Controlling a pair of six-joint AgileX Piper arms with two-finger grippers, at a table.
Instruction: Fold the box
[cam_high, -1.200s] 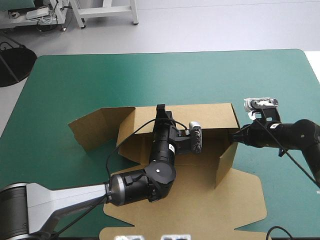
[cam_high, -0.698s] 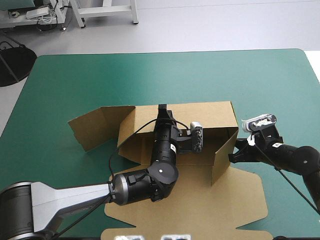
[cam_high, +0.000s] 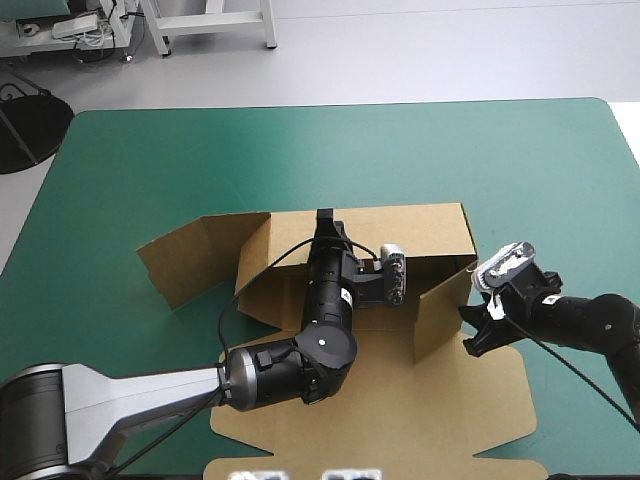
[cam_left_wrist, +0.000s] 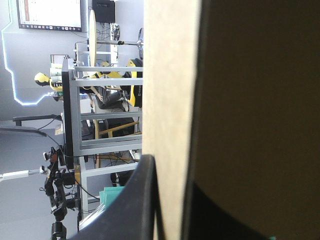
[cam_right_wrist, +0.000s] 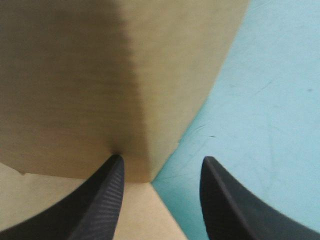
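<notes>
- Mid-table on the teal-green cover (cam_high: 300, 130), the brown box (cam_high: 400, 400) sits half raised, its flat lid panel (cam_high: 380, 440) reaching almost to the near edge.
- At the left end, the left flap (cam_high: 190, 258) stands part-lifted and splayed outward, with neither arm near it.
- At centre, the left gripper (cam_high: 322, 220) reaches across the box floor to the top edge of the back wall (cam_high: 420, 228). Its wrist view shows the black fingers all but closed, with the board pinched between them (cam_left_wrist: 170, 172). The hold looks meant to keep that wall upright while the right end is worked.
- Right of centre, the right side wall (cam_high: 440, 305) stands on edge at a slant to the back wall, not yet square with it.
- At the far right, the right gripper (cam_high: 478, 325) sits low at the outer foot of that wall. Its wrist view shows the fingers spread apart and holding nothing, the wall's lower corner between them (cam_right_wrist: 162, 160). One fingertip lies at the wall's face, though contact cannot be confirmed. The placing suggests a grasp of the wall's edge, not a push.
- The box's long axis runs left to right, parallel to the table's far edge. Its open side and the lid both point toward the near edge.
</notes>
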